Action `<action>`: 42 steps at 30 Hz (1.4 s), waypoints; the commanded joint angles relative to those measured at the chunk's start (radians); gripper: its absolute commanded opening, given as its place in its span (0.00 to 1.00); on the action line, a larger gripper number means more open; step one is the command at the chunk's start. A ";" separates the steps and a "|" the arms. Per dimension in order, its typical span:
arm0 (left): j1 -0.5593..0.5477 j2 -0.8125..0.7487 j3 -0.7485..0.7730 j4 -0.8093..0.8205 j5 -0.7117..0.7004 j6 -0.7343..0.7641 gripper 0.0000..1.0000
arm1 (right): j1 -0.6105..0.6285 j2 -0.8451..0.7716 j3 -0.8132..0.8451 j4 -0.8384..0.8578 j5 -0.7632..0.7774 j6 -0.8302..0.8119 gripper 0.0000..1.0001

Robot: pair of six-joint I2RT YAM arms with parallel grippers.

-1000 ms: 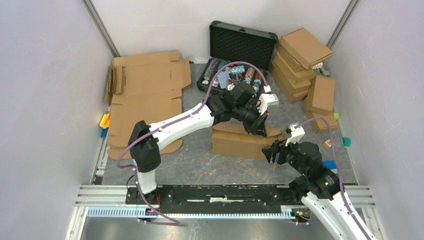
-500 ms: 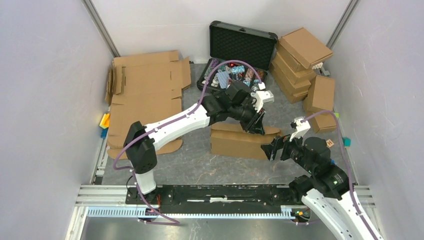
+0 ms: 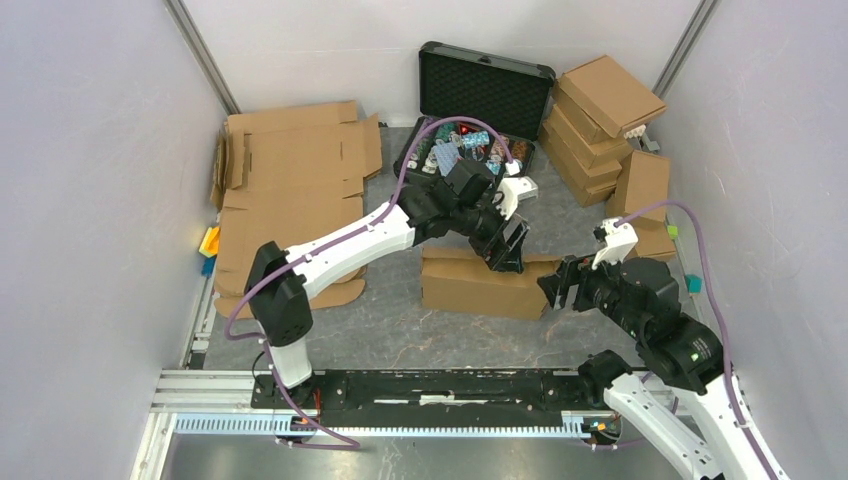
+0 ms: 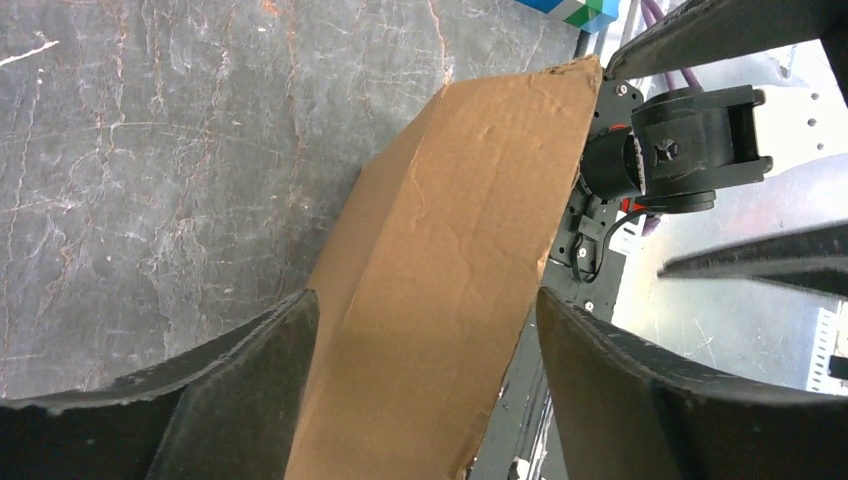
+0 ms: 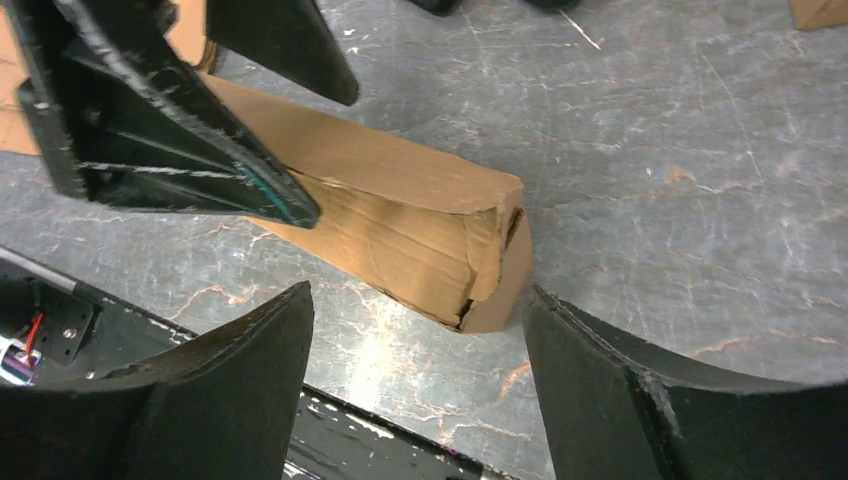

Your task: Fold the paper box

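Hovering my left tool (image 3: pixel 508 258) over the top of the plain brown corrugated cardboard paper box (image 3: pixel 465 285), towards its right end. Fingers spread apart, nothing clamped. In the left wrist view the cardboard runs below and between the two dark fingers (image 4: pixel 250 390); cannot tell if they brush its edges.

The paper box sits folded up into a long low block in the middle of the grey marbled desk (image 3: pixel 400 335), long side facing me. Its right end face is creased, the layered flaps not flush, with a dark slit at the corner in the right wrist view.

My right tool (image 3: pixel 553 290) is raised, just beside that right end and pointing at it. Its fingers are apart too and hold nothing; the box end shows between them without touching.

Behind the box, an open black hard case with foam lining (image 3: pixel 487 85) holds colourful chips. Flat brown die-cut cardboard sheets (image 3: pixel 290 190) lie at the far left of the desk. A stack of closed brown cardboard boxes (image 3: pixel 600 110) stands at the far right, well apart from both tools.
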 commanded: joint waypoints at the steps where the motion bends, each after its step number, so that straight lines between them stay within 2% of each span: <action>1: -0.001 -0.088 0.010 -0.012 -0.016 0.080 0.91 | 0.003 0.007 0.059 -0.047 0.108 -0.001 0.73; 3: -0.004 -0.100 0.002 -0.009 -0.016 0.118 0.99 | 0.003 0.004 0.062 -0.047 0.130 -0.001 0.63; 5: -0.011 -0.112 -0.010 0.000 -0.020 0.144 1.00 | 0.004 0.007 0.057 -0.046 0.136 -0.002 0.52; 6: -0.018 -0.118 -0.016 0.001 -0.029 0.171 1.00 | 0.004 0.012 0.054 -0.044 0.139 -0.002 0.51; 16: -0.162 -0.101 -0.017 -0.050 -0.309 0.419 1.00 | 0.004 0.036 0.013 0.006 0.167 -0.006 0.54; 22: -0.179 0.025 0.162 -0.237 -0.311 0.467 1.00 | 0.004 0.039 -0.019 0.049 0.153 -0.014 0.50; 29: -0.176 0.061 0.195 -0.270 -0.344 0.505 1.00 | 0.004 0.033 -0.056 0.092 0.128 -0.012 0.42; 37: -0.169 0.106 0.247 -0.359 -0.310 0.529 1.00 | 0.003 0.045 -0.089 0.114 0.101 -0.004 0.36; 38: -0.168 0.113 0.255 -0.367 -0.308 0.526 1.00 | 0.003 0.044 -0.090 0.115 0.106 -0.005 0.32; 42: -0.165 0.138 0.290 -0.399 -0.309 0.515 0.94 | 0.004 0.055 -0.088 0.106 0.120 -0.007 0.27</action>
